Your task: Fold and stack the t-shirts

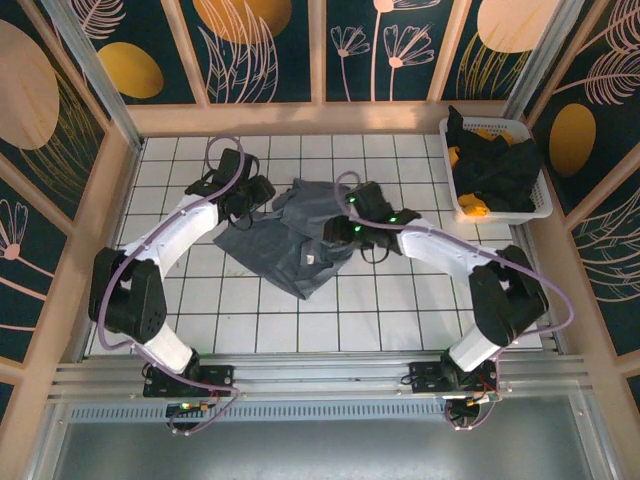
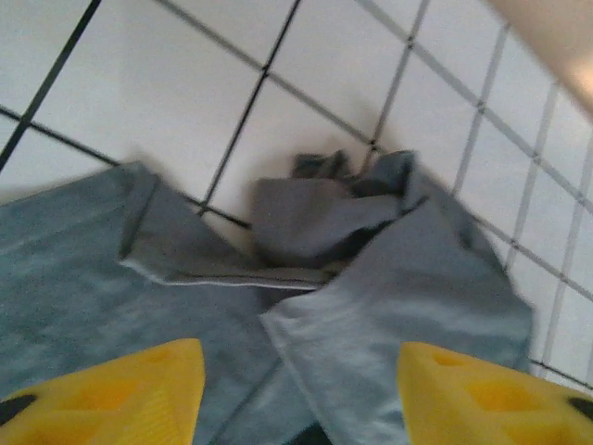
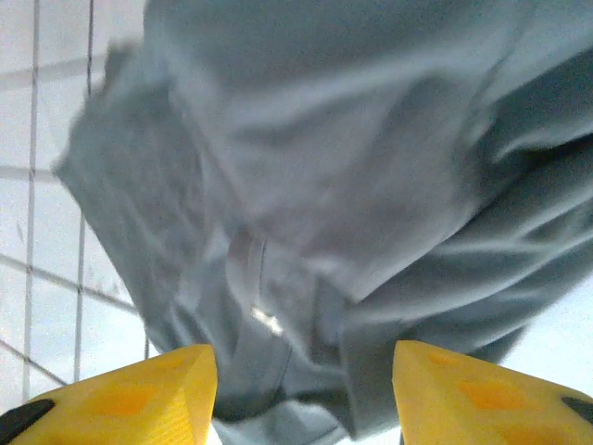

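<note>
Lying crumpled on the white-tiled bench [image 1: 400, 320], the grey-blue t-shirt [image 1: 285, 250] sits between both claws. Its long axis runs roughly from left claw [image 1: 258, 200] to right claw [image 1: 338, 230]; which way the collar points cannot be told. Well outboard of the right claw, the basket [image 1: 545, 205] holds a black t-shirt [image 1: 495, 165] and an orange-yellow t-shirt [image 1: 474, 208]. Both claws are released, fingers apart over the cloth.

White slatted basket [image 1: 530, 212] at far-right corner of white tiled table [image 1: 400, 320]. Wood frame [image 1: 300, 118] runs just behind basket; metal rail [image 1: 320, 380] well apart, opp. edge.
</note>
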`<state>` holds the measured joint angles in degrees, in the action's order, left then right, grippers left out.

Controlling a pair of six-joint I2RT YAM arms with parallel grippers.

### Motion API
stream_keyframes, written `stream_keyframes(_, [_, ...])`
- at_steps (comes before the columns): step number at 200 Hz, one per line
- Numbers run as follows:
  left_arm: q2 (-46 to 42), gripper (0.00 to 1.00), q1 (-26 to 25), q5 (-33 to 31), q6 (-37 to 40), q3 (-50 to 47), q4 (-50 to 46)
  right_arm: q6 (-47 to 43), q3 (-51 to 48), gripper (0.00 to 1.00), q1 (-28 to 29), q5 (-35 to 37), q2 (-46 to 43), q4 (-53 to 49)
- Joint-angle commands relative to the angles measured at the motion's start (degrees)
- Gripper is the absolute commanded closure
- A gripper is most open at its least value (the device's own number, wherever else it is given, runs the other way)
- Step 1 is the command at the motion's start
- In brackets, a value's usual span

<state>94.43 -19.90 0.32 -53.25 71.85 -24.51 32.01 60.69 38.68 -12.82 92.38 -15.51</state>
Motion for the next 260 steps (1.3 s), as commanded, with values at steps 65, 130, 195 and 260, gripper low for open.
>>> stream_keyframes(65, [0.3, 0.51, 6.3, 1.5, -3.5, -12.6, -5.5, -17.9, 13.3, 0.38, 14.5, 7.0, 13.4, -10.3])
stream_keyframes(130, [1.4, 0.43, 6.5, 1.6, -3.7, -18.8, -2.5, -18.4, 16.4, 0.46, 17.0, 11.6, 19.5, -15.2])
stream_keyframes(195, [7.1, 0.53, 6.5, 3.2, -4.3, -20.0, 4.3, -16.2, 14.0, 0.64, 17.2, 12.2, 19.8, -15.3])
stream_keyframes(260, [6.6, 1.0, 6.5, 2.0, -4.2, -16.9, 7.6, -10.0, 9.1, 1.0, 12.0, 13.2, 8.0, -10.7])
